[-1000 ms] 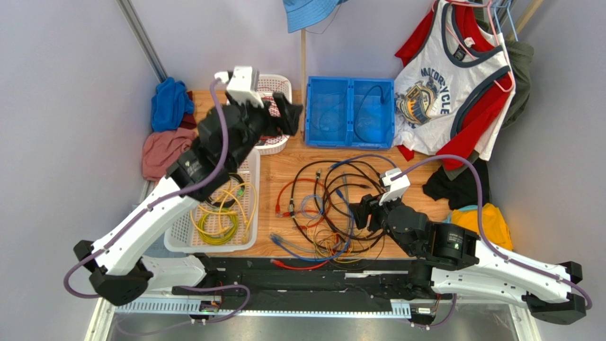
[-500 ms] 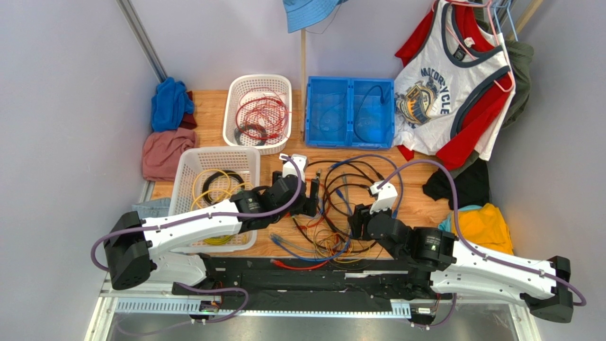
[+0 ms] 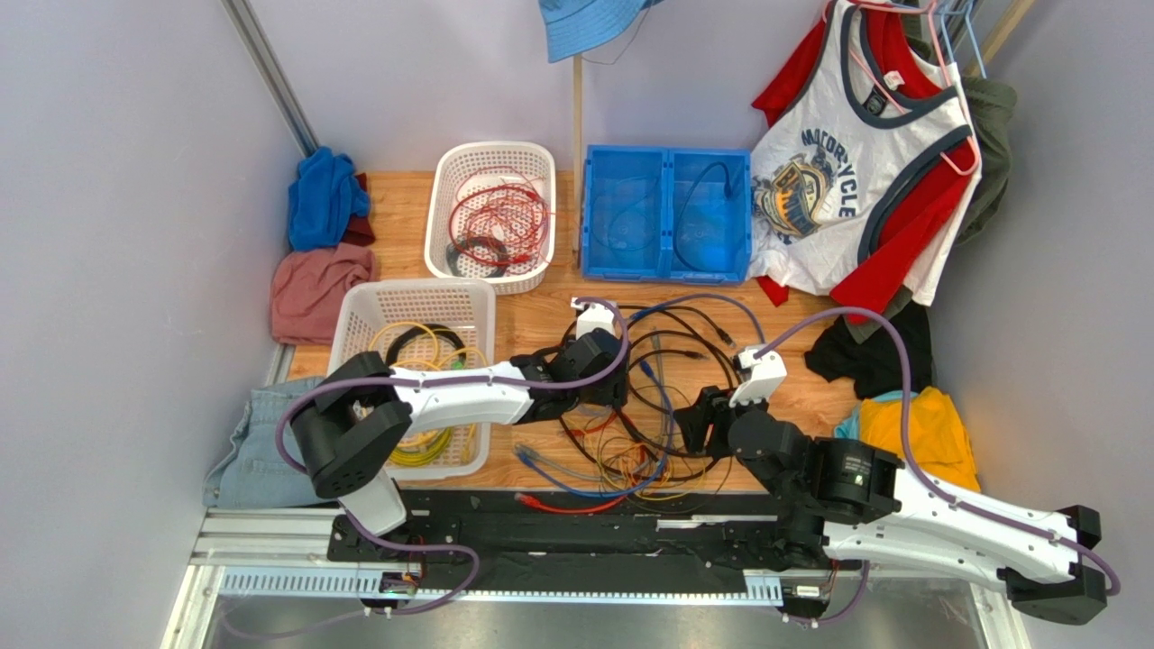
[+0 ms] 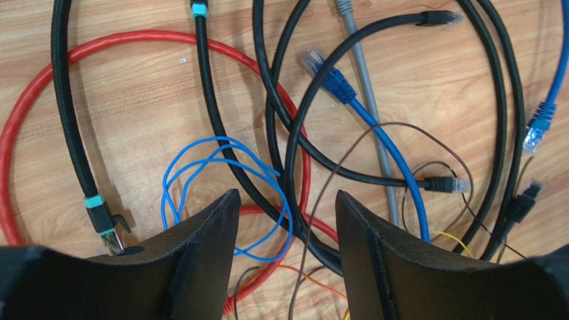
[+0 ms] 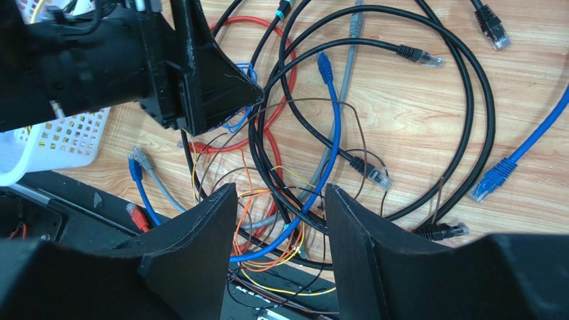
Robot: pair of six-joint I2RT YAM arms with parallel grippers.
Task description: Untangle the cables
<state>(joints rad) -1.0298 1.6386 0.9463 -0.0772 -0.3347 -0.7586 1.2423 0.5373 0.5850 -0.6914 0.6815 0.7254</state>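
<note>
At mid-bench (image 3: pixel 522 322), the left end effector (image 4: pixel 286 203) and right end effector (image 5: pixel 280 193) stand spread above the cables (image 3: pixel 650 406), pinching nothing. Thin blue and black cords lie within the left gap. The hanging shirt (image 3: pixel 813 149), far right, reads "MOTORCYCLE".

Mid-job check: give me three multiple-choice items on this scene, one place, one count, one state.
1. Which basket holds red cables? A) far white basket B) near white basket C) neither
2. How many white baskets stand on the table? A) one B) two C) four
3. The left end effector is: A) shut on a red cable B) open above the cables C) out of view
Answers: 1 A, red coils fill it; 2 B, one far, one near; 3 B, its fingers stand apart in the left wrist view.
</note>
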